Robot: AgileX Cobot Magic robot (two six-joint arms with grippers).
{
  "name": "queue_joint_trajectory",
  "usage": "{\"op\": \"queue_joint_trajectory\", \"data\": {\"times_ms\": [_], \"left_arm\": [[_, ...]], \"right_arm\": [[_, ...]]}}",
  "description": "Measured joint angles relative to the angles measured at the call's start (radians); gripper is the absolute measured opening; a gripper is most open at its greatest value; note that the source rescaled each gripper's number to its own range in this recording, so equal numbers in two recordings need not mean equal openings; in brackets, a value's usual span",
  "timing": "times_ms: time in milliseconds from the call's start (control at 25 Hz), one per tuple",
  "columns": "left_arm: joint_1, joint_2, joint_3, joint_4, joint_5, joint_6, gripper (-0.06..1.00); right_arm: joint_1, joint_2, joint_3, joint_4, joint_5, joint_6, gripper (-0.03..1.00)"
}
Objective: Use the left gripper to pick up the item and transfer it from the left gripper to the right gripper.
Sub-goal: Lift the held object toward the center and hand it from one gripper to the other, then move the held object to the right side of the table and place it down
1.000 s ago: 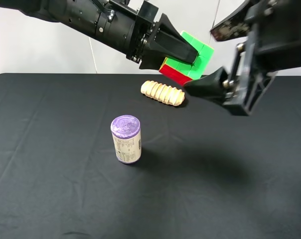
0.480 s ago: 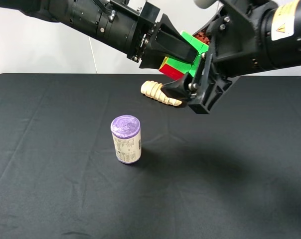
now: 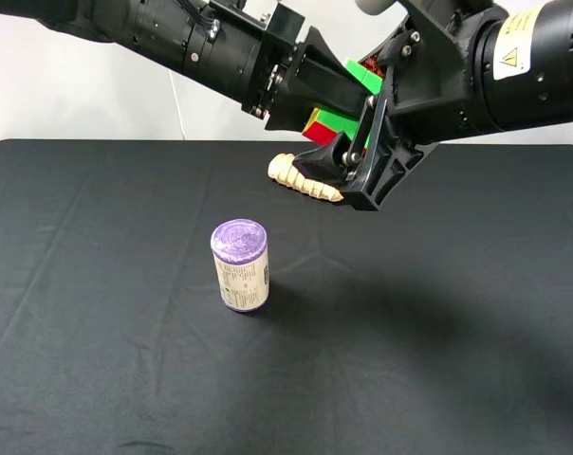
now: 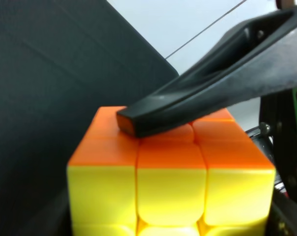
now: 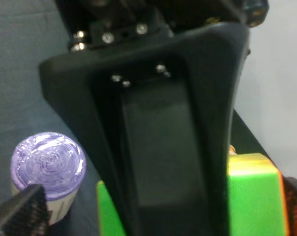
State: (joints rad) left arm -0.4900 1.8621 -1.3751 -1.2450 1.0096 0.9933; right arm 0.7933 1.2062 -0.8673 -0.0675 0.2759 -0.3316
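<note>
The puzzle cube (image 3: pixel 326 122) hangs in the air above the back of the table, held between the fingers of my left gripper (image 3: pixel 356 100), which is shut on it. The left wrist view shows its yellow and orange faces (image 4: pixel 170 182); a black finger (image 4: pixel 197 105) lies against the orange face. My right gripper (image 3: pixel 348 128) is open and straddles the cube from the right, with its lower finger (image 3: pixel 326 157) below the cube. In the right wrist view green cube faces (image 5: pixel 256 196) show on both sides of the left gripper's finger (image 5: pixel 163 137).
A purple-topped cylinder (image 3: pixel 240 264) stands upright left of the table's middle and also shows in the right wrist view (image 5: pixel 47 167). A ridged tan roll (image 3: pixel 301 175) lies at the back, under the grippers. The table has a black cloth (image 3: pixel 97 313).
My right gripper has swung in from the right and now has its jaws around the cube. The left gripper and the cube have stayed in place.
</note>
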Motion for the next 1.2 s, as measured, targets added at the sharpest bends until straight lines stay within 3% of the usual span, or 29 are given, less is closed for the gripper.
{"op": "queue_joint_trajectory", "data": {"times_ms": [40, 80, 120, 760, 840, 920, 960, 1040, 1200], "left_arm": [[0.0, 0.0, 0.001, 0.01, 0.01, 0.0, 0.0], [0.0, 0.001, 0.003, 0.007, 0.01, -0.004, 0.01], [0.0, 0.002, 0.003, 0.008, 0.011, -0.004, 0.01], [-0.003, 0.003, 0.003, 0.008, 0.003, -0.011, 0.03], [-0.003, 0.003, 0.002, -0.001, -0.027, -0.012, 0.32], [-0.003, 0.003, 0.0, -0.003, -0.044, -0.012, 0.71], [-0.003, 0.003, -0.001, -0.003, -0.05, -0.012, 0.81], [-0.003, 0.003, -0.001, -0.005, -0.052, -0.012, 0.92], [-0.003, 0.003, -0.001, -0.005, -0.051, -0.012, 0.99]], "right_arm": [[0.0, 0.0, 0.0, -0.006, -0.001, 0.0, 0.59], [0.0, 0.0, -0.001, -0.014, -0.002, 0.0, 0.14], [0.0, 0.0, -0.002, -0.016, -0.008, 0.0, 0.1], [0.0, 0.0, -0.002, -0.017, -0.002, 0.0, 0.08], [0.0, 0.0, -0.002, -0.014, 0.0, 0.001, 0.04], [0.0, 0.001, -0.002, -0.007, 0.008, 0.003, 0.0], [0.0, 0.001, -0.002, -0.007, 0.009, 0.003, 0.0], [0.0, 0.001, -0.002, -0.007, 0.009, 0.003, 0.0], [0.0, 0.001, -0.002, -0.006, 0.009, 0.003, 0.0]]}}
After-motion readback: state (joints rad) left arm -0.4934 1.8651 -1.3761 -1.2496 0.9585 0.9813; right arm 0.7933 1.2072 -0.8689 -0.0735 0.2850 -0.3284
